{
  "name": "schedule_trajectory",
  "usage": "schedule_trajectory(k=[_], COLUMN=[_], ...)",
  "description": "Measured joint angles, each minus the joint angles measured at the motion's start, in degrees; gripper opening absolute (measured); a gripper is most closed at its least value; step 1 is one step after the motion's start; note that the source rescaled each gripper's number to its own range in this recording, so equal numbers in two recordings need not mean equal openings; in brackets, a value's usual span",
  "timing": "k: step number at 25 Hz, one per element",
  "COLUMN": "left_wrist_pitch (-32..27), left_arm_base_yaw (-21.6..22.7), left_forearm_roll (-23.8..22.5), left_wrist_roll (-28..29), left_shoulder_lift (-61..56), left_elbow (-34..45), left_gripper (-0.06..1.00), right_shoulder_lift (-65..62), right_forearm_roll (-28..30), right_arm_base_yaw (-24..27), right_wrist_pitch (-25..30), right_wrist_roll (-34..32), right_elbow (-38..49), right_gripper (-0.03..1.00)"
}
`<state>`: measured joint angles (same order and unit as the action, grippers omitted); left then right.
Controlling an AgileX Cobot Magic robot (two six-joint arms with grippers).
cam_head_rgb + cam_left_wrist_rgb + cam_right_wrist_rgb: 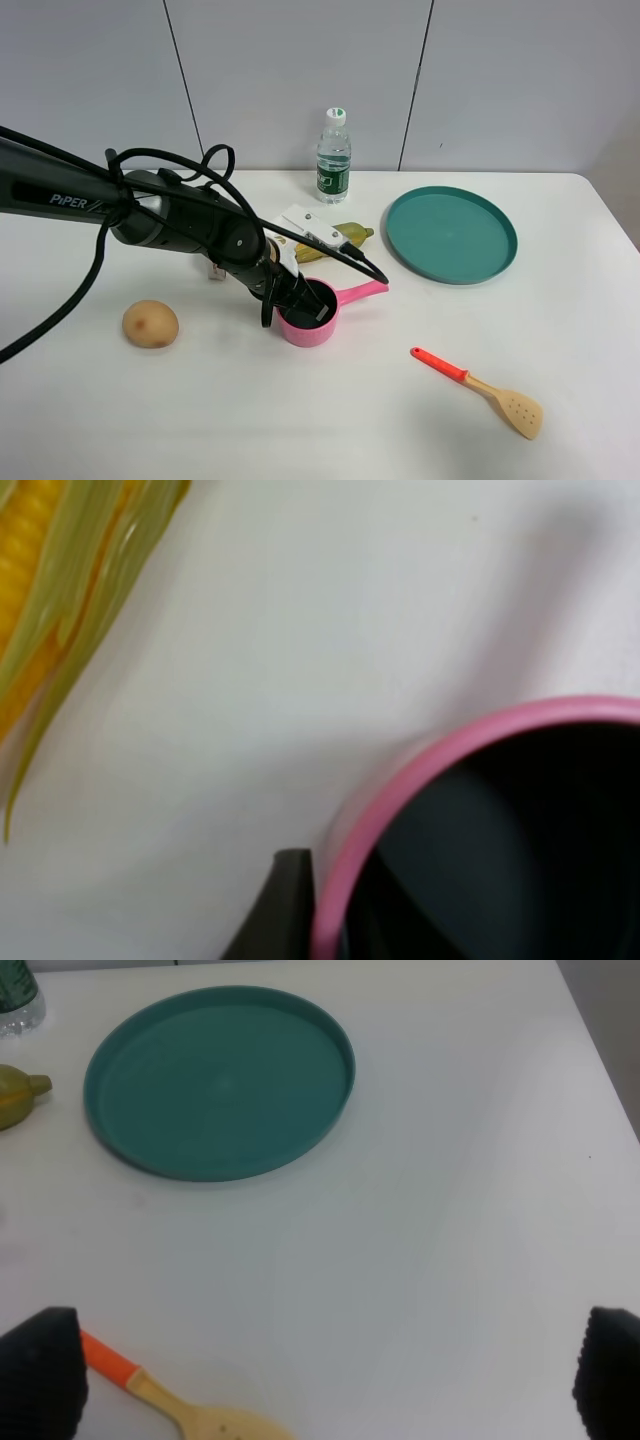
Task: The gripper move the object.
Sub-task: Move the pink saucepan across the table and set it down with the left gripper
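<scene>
Centre frame, the pink saucepan [318,328] is straddled at its rim by the left gripper [306,302], grip unclear; the right gripper [325,1370] is spread wide, empty.

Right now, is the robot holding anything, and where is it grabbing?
The left gripper pinches the pink saucepan by its rim. The right gripper is open and holds nothing.

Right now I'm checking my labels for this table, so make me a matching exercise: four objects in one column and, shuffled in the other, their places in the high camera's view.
Objects
1. potato
2. water bottle
3. teal plate
4. spatula

Places
A. right side, towards the front
B. back centre, by the wall
C. left of the pink saucepan
D. right side, towards the back

Pairs: 1-C, 2-B, 3-D, 4-A
</scene>
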<state>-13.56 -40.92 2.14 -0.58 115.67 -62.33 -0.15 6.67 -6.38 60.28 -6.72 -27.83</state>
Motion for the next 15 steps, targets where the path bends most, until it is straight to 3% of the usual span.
schedule_trajectory(k=[8, 15], left_wrist_pitch=[-2.5, -9.6], left_arm_base_yaw=[-0.1, -0.1], left_forearm_roll=[-0.1, -0.1], left_wrist_roll=[0.0, 0.0], left_shoulder_lift=[-7.7, -16.8], left_elbow=[0.0, 0.0], left_gripper=[0.0, 0.0], right_shoulder_lift=[0.0, 0.0], right_forearm_roll=[0.0, 0.0], right_arm_base_yaw=[0.0, 0.0], right_wrist_pitch=[0.0, 0.0], right_wrist_roll=[0.0, 0.0], right_elbow=[0.0, 0.0], right_gripper=[1.0, 1.0])
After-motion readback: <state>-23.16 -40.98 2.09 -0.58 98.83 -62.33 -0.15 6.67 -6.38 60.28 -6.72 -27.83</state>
